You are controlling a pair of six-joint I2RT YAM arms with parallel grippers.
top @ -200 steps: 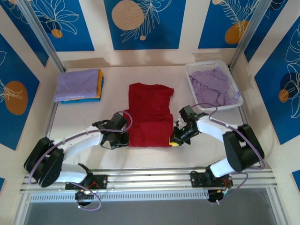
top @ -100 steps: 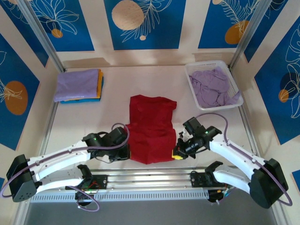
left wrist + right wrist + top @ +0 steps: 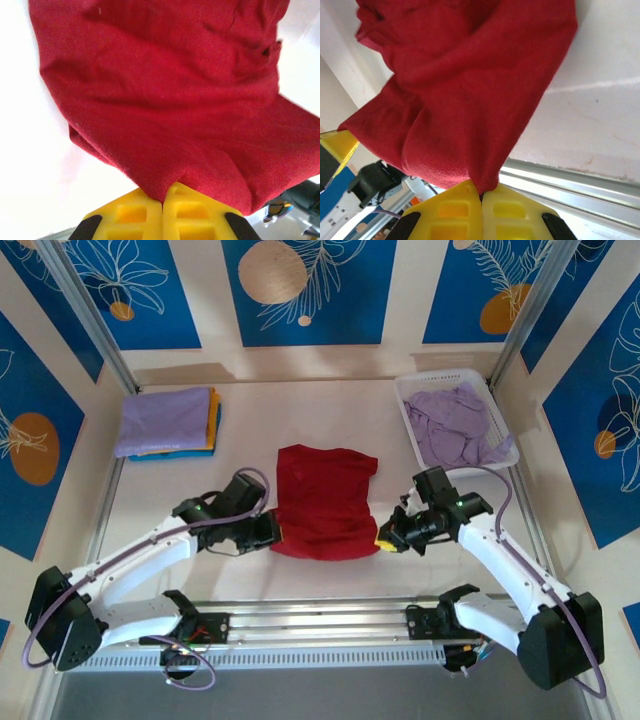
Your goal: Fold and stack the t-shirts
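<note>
Since half a second ago both arms have drawn away from the table's near edge, carrying the near hem of the dark red t-shirt (image 3: 325, 495) with them, so the cloth now looks shorter and bunched along that hem. The left gripper (image 3: 275, 532) has its yellow fingers pressed together on the hem's left corner, and the right gripper (image 3: 385, 538) pinches the right corner the same way. Both wrist views show red cloth coming straight out of the closed fingertips. The shirt lies left of the white basket (image 3: 440, 377) and nearer the arms than it. Its long axis runs from the held hem away towards the collar end, level with the basket's near rim. The body of the shirt therefore lies beyond both grippers, so a fold would likely carry the hem onward over it. Each arm holds its own corner and the right one is closer to the basket. The folded stack (image 3: 165, 420) sits well left of the basket, and lavender shirts (image 3: 455, 425) are heaped inside it.
</note>
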